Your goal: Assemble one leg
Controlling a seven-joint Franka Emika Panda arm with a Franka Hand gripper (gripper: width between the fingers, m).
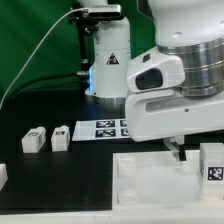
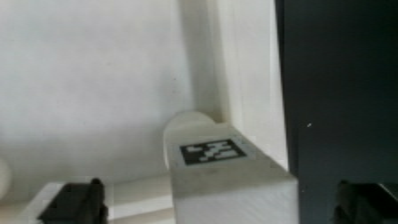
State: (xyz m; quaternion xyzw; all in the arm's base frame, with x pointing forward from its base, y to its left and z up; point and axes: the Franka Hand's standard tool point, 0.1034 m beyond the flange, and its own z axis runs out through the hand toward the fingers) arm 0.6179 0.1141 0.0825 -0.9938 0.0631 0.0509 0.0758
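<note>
Exterior view: fingers (image 1: 179,151) low over tray (image 1: 140,178); spread not readable here. Leg (image 1: 213,165) upright just beside fingers, at tray edge; seating in socket cannot be told. Spare legs (image 1: 36,140) well apart from fingers, on counter (image 1: 60,172).

Wrist view: fingers (image 2: 71,203) spread, pinching nothing. Leg (image 2: 214,152) between fingers, touching neither: white post, rounded end, black-and-white tag facing camera. Judgement: grasp pending, assembly not confirmed.

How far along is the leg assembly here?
Done: nothing clearly attached. In hand: the open hand hovers over a leg at the tray's edge, gripping nothing. Left: grasp and seat it; two more legs lie loose by the marker board.
</note>
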